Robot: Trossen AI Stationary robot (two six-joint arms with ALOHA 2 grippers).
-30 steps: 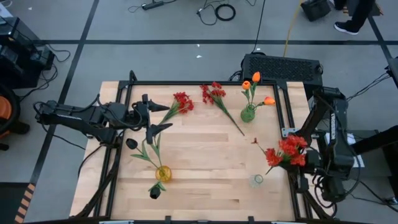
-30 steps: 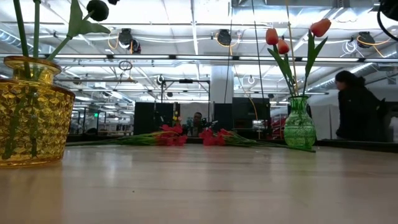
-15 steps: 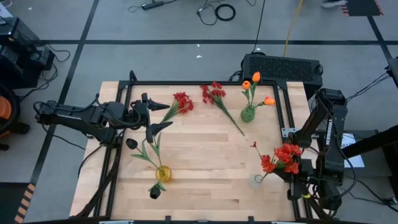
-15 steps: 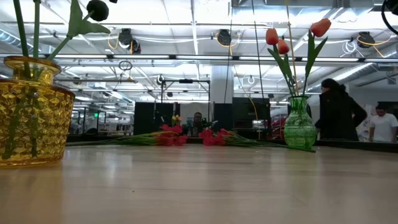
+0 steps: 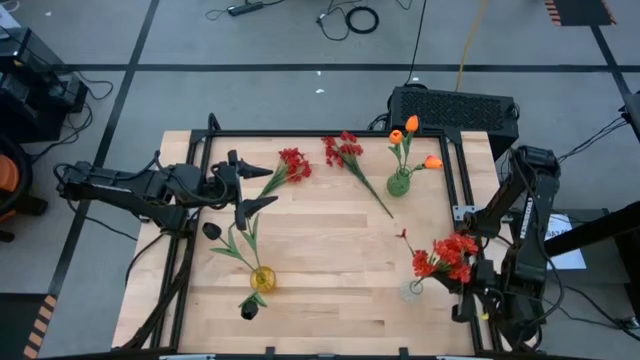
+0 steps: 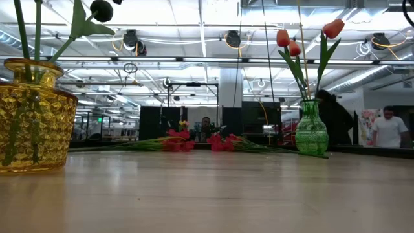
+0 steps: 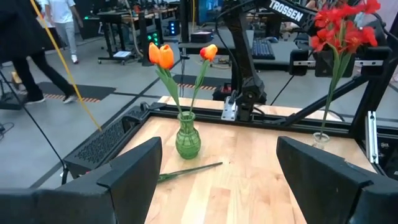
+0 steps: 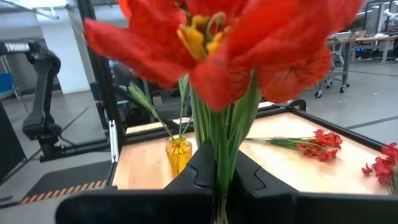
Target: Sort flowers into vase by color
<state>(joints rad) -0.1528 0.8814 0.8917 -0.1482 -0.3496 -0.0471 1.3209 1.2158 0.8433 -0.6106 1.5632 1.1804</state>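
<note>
My right gripper [image 8: 219,171] is shut on a bushy red flower [image 5: 447,257] near the table's right edge. The flower stands upright over a small clear vase [image 5: 413,290]. My left gripper [image 5: 249,185] waits open at the far left with nothing between its fingers. Two more red flowers [image 5: 291,164] [image 5: 343,150] lie flat on the table at the back. Orange blooms stand in a green vase [image 5: 398,183]. Black blooms stand in a yellow vase [image 5: 262,279]. My right gripper pinches the red flower's green stem [image 8: 217,144] between its two fingers, just under the bloom. The fingers come level from the table's right side, across the stem. The flower stands upright, bloom on top, and its stem's lower end [image 7: 324,124] reaches down to the clear vase's mouth.
A black frame rail [image 5: 330,134] runs round the table's far and side edges. Bare wood lies in the middle and along the near edge. People move in the room beyond the table [image 6: 390,128].
My right gripper has carried the red flower down and toward the table's near edge, a little leftward. The bloom has tipped more upright, and the stem's lower end now stands at the clear vase.
</note>
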